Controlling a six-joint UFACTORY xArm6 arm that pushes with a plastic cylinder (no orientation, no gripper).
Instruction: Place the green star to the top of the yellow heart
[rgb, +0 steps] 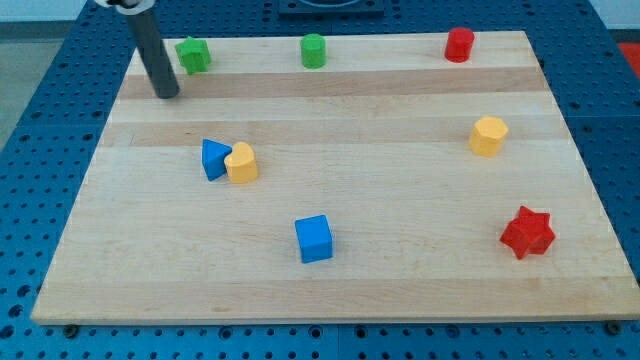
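The green star sits near the board's top left corner. The yellow heart lies left of centre, touching a blue triangle on its left side. My tip rests on the board just below and left of the green star, a small gap apart from it, and well above and left of the yellow heart.
A green cylinder stands at top centre and a red cylinder at top right. A yellow hexagon is at the right, a red star at lower right, a blue cube at bottom centre. The wooden board lies on a blue perforated table.
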